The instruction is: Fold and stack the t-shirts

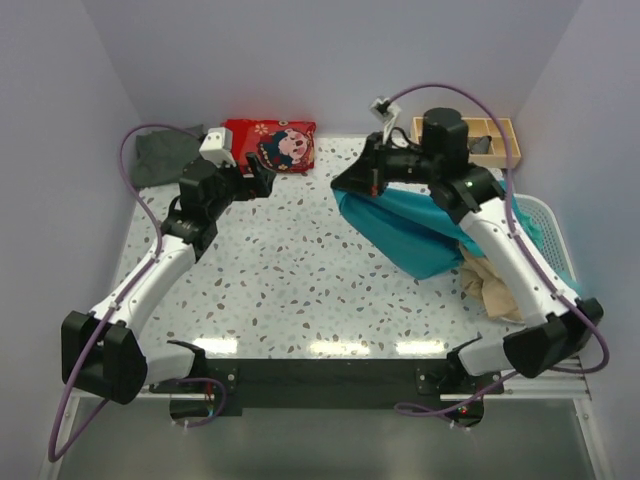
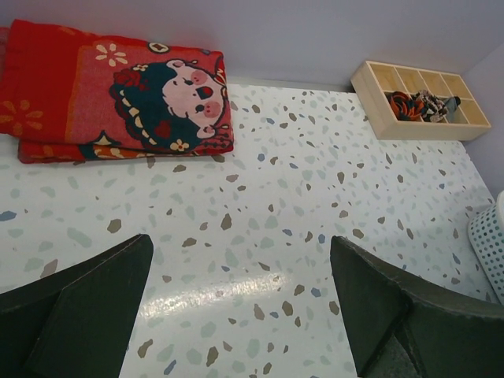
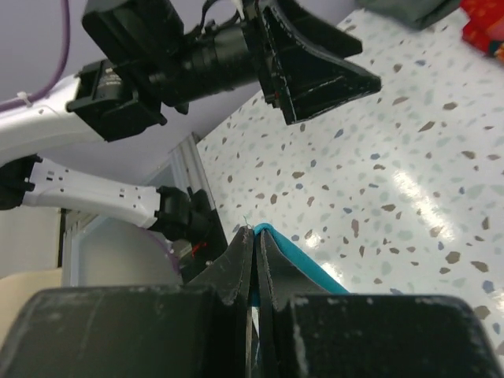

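Your right tool (image 3: 252, 240) is clamping its fingers together on an edge of the teal t-shirt (image 1: 415, 235), which is draping from it over the right side of the surface (image 1: 300, 270). Your left tool (image 2: 240, 248) is standing wide apart, holding nothing, hovering above the surface near the red folded cloth (image 2: 118, 94).

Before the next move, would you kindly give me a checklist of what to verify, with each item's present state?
1. Right claw shut on the teal t-shirt: ok.
2. Left claw open, ready for a second grip: ok.
3. Teal t-shirt fully out of the basket: cannot tell, the right arm hides its trailing end.
4. Bare table in the middle for laying it down: ok.
5. Left claw apart from the red cartoon-print cloth: ok.
6. Teal t-shirt spread flat: not ok, it hangs bunched.
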Controlling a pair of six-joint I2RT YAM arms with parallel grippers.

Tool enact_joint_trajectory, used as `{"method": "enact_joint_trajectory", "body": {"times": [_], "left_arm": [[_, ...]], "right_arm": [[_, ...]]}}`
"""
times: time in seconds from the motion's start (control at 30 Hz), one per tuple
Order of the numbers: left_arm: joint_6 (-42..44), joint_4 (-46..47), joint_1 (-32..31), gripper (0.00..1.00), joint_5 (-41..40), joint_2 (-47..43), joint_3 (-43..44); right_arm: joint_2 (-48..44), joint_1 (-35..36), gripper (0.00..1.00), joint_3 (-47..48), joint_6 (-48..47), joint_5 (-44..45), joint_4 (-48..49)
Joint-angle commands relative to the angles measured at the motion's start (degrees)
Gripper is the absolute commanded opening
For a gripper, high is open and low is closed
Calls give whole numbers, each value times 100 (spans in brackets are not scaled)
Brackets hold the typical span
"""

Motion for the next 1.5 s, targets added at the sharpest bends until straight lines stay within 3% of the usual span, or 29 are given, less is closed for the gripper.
{"method": "enact_joint_trajectory", "body": {"times": [0.0,0.2,0.27,0.43,0.67,0.77,0.97,1.0,1.03,1.07,1.1,1.13,1.2,1.23,1.27,1.3,1.33,1.37,1.47], "left_arm": [[-16,-89,-25,100,-193,-268,105],[55,-177,-25,100,-272,-374,70],[37,-142,-25,100,-403,-348,52],[-50,-71,-25,100,-316,-216,61],[-86,-106,-25,100,-464,-251,26],[-208,-194,-16,100,-876,-444,-9],[-499,-98,1,100,-1852,-1392,-378],[-508,-11,1,100,-1932,-1550,-561],[-482,112,1,100,-1959,-1804,-624],[-438,165,1,100,-1907,-1911,-677],[-385,210,1,100,-1802,-1964,-730],[-219,262,1,100,-1671,-1965,-704],[-34,350,1,100,-908,-1816,-590],[54,368,1,100,-635,-1546,-520],[63,342,1,100,-76,-1352,-450],[46,264,-7,100,217,-1132,-231],[20,193,-16,100,516,-651,-133],[-15,210,-25,100,1172,-403,-11],[-366,630,-191,100,1939,345,-123]], "right_arm": [[367,748,0,706,-333,521,-220],[404,794,0,1498,-923,2856,-750],[420,794,0,1743,-959,2985,-670],[1263,829,0,3287,-565,1154,-750],[2230,1216,0,4451,16,-168,-565],[2337,1374,0,4259,0,-136,-468],[2389,1401,0,2950,-325,391,-485],[2433,1401,31,2809,-482,923,-947],[2460,1409,38,2721,-780,1624,-1264],[2321,1409,40,2494,-791,2327,-1424],[2171,1383,45,1978,-739,3935,-1530],[2022,1383,49,1694,-704,4604,-1549],[1433,1374,55,888,-669,6088,-1618],[1231,1374,62,605,-495,7184,-1663],[977,1365,71,315,-432,7638,-1689],[583,1348,87,-210,-179,7991,-1829],[353,1330,88,-459,-63,8438,-1917],[159,1322,88,-705,34,8495,-2066],[-579,1313,83,-1655,569,8583,-2373]]}}
